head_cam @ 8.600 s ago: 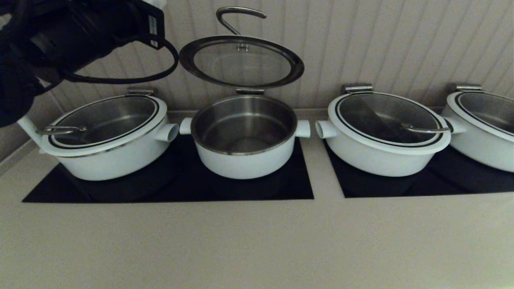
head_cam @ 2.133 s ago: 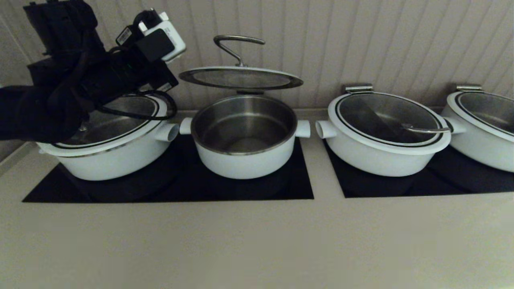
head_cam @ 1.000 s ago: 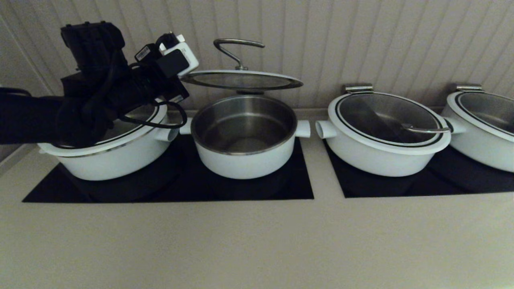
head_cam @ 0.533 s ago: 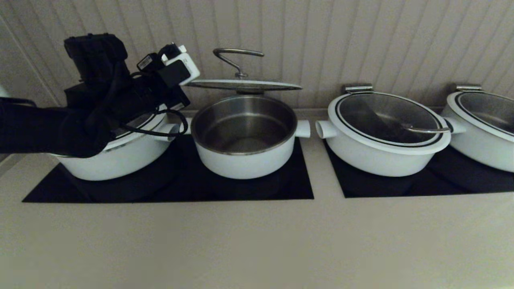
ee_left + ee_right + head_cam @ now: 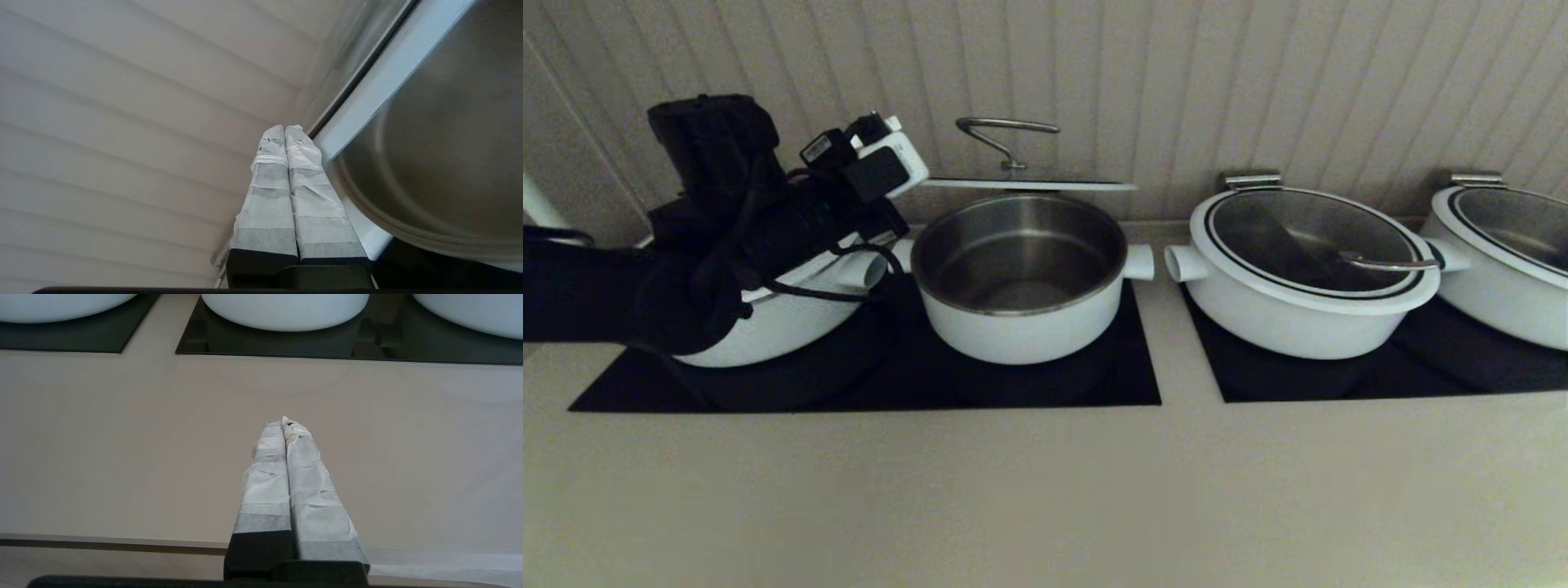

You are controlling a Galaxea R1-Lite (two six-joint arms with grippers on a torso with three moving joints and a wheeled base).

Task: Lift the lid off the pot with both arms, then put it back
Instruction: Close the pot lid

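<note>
Where beige counter (image 5: pixel 1045 490) meets ribbed wall (image 5: pixel 1258 82), pots on black hobs (image 5: pixel 1045 384).

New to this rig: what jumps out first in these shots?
The lid hangs nearly level just above the open pot, second from the left in a row of four white pots. The black left arm crowds in over the leftmost pot, its pincer shut beside the lid's white edge. The right pincer, also shut, hangs over the bare counter in front.
</note>
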